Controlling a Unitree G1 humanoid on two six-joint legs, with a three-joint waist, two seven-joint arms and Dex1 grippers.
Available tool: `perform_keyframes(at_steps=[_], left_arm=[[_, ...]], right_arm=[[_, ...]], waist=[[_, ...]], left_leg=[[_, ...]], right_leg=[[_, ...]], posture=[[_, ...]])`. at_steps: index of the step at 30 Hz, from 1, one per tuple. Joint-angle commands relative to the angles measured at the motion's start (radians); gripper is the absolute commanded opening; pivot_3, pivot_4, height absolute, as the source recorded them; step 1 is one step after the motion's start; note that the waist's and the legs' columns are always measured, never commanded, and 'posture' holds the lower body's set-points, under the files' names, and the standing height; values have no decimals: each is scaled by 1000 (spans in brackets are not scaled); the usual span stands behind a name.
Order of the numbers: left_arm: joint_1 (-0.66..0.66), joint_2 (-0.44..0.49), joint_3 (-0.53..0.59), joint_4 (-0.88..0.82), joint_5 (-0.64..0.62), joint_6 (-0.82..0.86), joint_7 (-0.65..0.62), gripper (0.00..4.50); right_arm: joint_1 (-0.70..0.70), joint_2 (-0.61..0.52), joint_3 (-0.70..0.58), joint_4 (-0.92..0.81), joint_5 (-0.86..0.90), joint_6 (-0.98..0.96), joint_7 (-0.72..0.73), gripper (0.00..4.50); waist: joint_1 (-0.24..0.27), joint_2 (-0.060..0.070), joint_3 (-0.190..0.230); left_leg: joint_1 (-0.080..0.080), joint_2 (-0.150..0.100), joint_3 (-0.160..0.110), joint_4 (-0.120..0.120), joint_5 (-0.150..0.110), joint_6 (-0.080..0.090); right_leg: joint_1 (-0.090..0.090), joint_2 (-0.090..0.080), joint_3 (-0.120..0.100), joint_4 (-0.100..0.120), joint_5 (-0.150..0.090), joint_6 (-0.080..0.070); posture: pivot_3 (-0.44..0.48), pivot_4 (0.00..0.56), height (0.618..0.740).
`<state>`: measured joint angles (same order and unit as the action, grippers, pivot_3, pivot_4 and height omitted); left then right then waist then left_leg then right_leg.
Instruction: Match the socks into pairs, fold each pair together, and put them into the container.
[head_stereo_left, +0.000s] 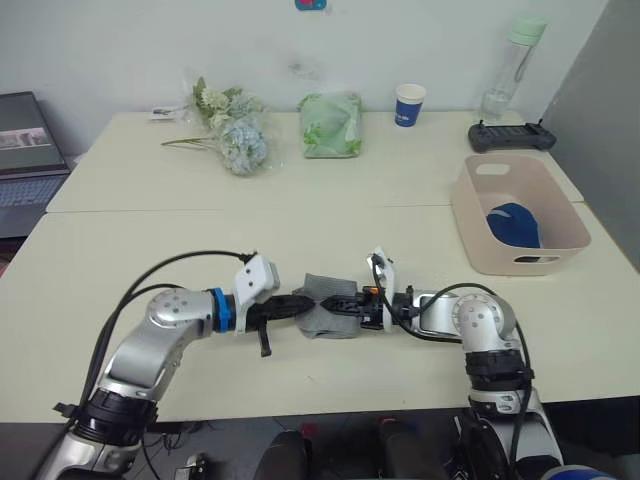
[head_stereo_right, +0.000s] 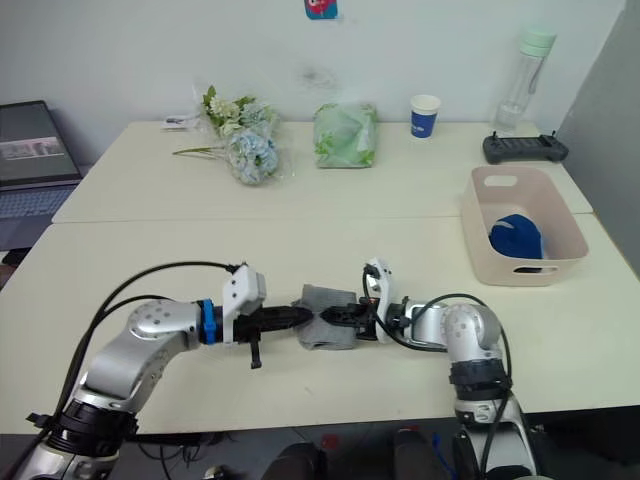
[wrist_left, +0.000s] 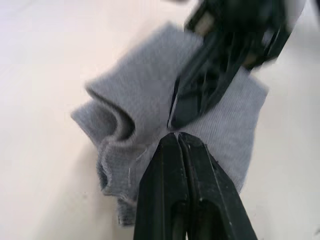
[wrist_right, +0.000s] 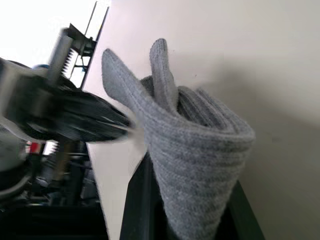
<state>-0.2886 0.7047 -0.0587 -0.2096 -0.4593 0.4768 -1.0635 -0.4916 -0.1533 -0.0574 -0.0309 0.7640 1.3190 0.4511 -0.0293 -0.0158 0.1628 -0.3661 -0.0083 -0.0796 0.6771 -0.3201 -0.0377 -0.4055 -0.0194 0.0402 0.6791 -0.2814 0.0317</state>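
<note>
Honestly, the pale pink rectangular plastic tub (head_stereo_left: 566, 243) sits well off to the right with something blue in it, so carrying is where things could slip. Meanwhile the soft grey knit sock bundle (head_stereo_left: 325, 305) lies on the cream table (head_stereo_left: 300, 250) between both arms. The right gripper (head_stereo_left: 335, 303) has its fingers clamped on a fold and the left gripper (wrist_left: 179, 137) is pinched closed against the fabric, so pulling apart could undo the fold.

No words or numbers are showing clearly enough to read. The blue-and-white paper cup (head_stereo_left: 410, 104) is carrying no letters that can be made out, and the red and blue sticker (head_stereo_right: 321, 8) on the wall is too small to read.
</note>
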Motion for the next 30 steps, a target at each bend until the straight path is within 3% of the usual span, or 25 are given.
perform_keyframes(at_steps=[1, 5, 9, 13, 15, 18, 21, 30], left_arm=[[-121, 2, 68, -57, -112, 95, 1, 565], [-262, -91, 55, -50, -154, 132, 62, 1825], [-364, -218, 13, -37, -143, 115, 117, 3193], [-443, -325, -8, 5, -112, 71, 171, 4476], [-472, -370, -27, 33, -86, 33, 191, 4476], [-499, -415, -54, 71, -51, 0, 208, 4476], [-530, -487, -89, 97, -36, -13, 230, 4476], [-496, -512, -114, 59, -20, 6, 236, 4476]], right_arm=[[-30, -86, -100, -175, 51, -10, 2, 0], [-76, -234, -200, -292, 71, -10, 2, 0], [-154, -410, -290, -302, 42, -29, -10, 0], [-210, -646, -280, -266, -58, -128, 36, 0], [-207, -785, -219, -211, -179, -268, 87, 0], [-192, -903, -135, -127, -328, -479, 151, 0], [-108, -1033, 55, 11, -631, -914, 219, 0], [-201, -948, 236, 433, -943, -1427, 207, 0]], waist=[[1, 0, 1], [0, 1, 2], [0, 1, 2], [0, 1, 3], [0, 1, 3], [-2, 0, 3], [0, -1, 4], [-4, 0, 5]], left_leg=[[0, 0, 0, 0, 0, 0], [0, -1, 2, 1, 0, 0], [0, -1, 2, 0, 0, 0], [-1, -1, 3, 0, 0, 0], [-1, -1, 3, 0, 0, 0], [0, -1, 5, 0, 0, 0], [1, -1, 7, 0, 0, 0], [2, 0, 8, 0, 3, -5]], right_leg=[[0, 0, 0, 0, 0, 0], [0, 0, -1, 0, 0, 0], [0, 0, -1, -1, 0, 0], [0, 0, 0, -1, 0, 0], [0, 0, 1, -1, 0, 0], [0, 1, 1, -1, 0, 1], [0, 1, 2, -1, 0, 1], [0, 1, 4, 0, 0, 1]], posture=[[0, 150, 740], [0, 150, 740], [0, 150, 740], [0, 150, 740], [0, 150, 740], [0, 150, 740], [0, 150, 740], [0, 150, 740]])
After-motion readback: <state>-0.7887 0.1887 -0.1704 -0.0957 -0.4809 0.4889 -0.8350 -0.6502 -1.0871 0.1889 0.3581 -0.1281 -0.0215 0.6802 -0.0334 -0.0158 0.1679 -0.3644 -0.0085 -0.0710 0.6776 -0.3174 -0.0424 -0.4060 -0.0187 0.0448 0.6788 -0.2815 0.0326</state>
